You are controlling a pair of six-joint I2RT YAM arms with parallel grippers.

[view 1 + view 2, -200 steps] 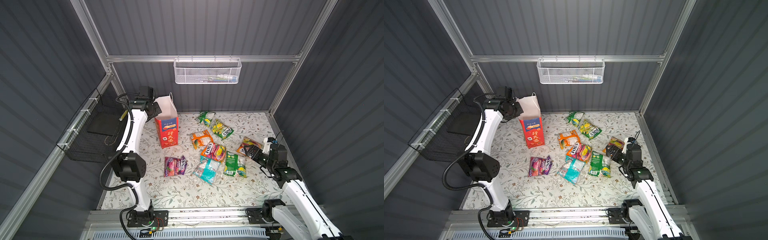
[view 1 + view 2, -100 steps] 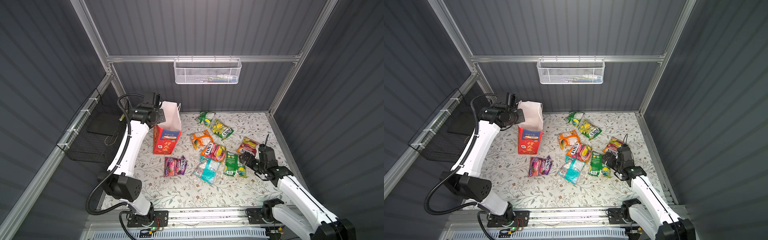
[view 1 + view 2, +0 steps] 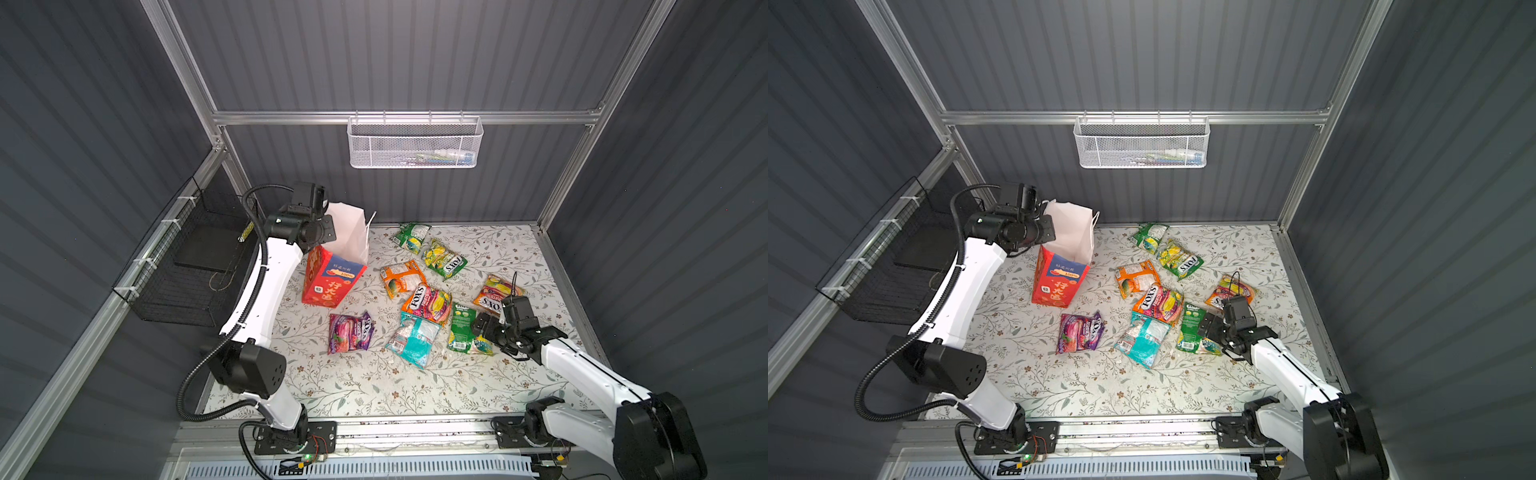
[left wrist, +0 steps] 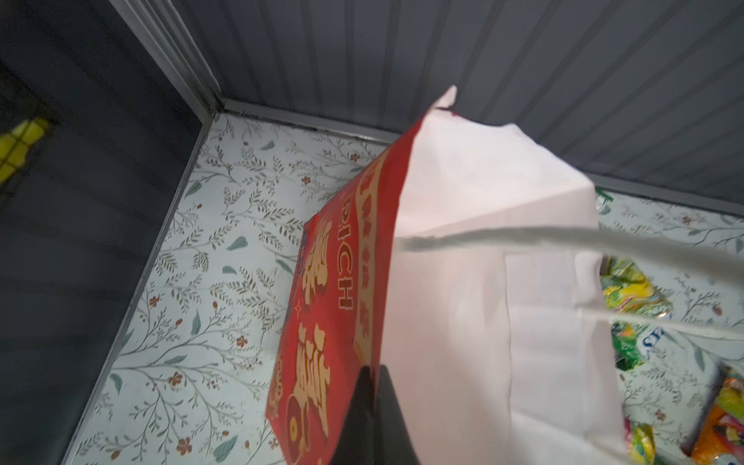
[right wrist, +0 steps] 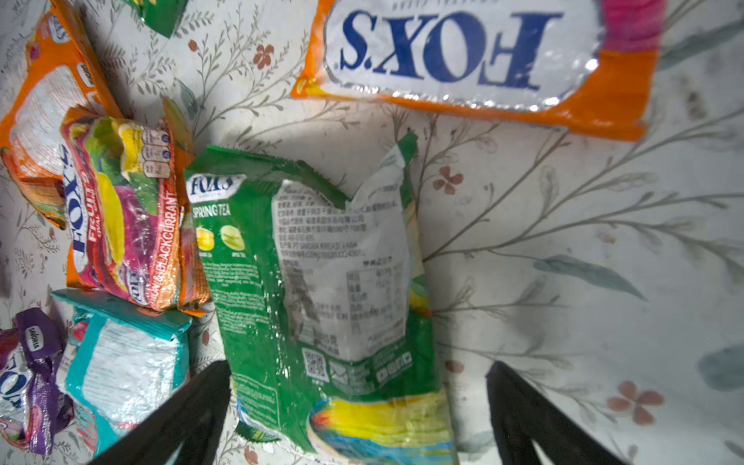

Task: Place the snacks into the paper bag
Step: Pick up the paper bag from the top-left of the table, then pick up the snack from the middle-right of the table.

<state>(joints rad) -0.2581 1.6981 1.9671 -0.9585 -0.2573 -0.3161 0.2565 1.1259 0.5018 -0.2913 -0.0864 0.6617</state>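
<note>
– so, where's the paper bag (image 3: 332, 284) sitting?
– near the back left corner of the worktop (image 3: 374, 386), tilted rather than upright. its mouth is open, and the white inside shows in both top views. i can't tell whether its base rests flat.
– and the left gripper (image 4: 372, 373)?
– clenched on the bag's rim. in the left wrist view its fingers (image 4: 362, 422) pinch one side wall, red print outside and white lining inside. a white cord handle (image 4: 523, 235) runs across the mouth.
– what's in the bag?
– the part that shows is plain white; its bottom is hidden.
– the snacks (image 3: 1158, 305)?
– all lying on the worktop, in a loose cluster from the middle toward the right edge.
– which one is closest to the bag?
– a purple packet (image 3: 351, 332), toward the front. a fruits packet (image 3: 428, 303) overlaps an orange packet (image 3: 401, 278) and a teal packet (image 3: 413, 338) in the middle. a yellow-green packet (image 3: 444, 257) and a small green packet (image 3: 411, 235) sit near the back edge. an orange fox's packet (image 3: 496, 293) lies closest to the right edge.
– what about the right gripper (image 5: 358, 366)?
– released, spread wide over a green spring tea packet (image 5: 314, 261) just beside the teal one. in the right wrist view one finger sits between those two packets, and the other is over bare worktop on the far side. it grips nothing; i can't tell whether the tips touch anything.
– anything else?
– a white mesh basket (image 3: 415, 143) on the back wall and a black wire basket (image 3: 187, 270) on the left wall.
</note>
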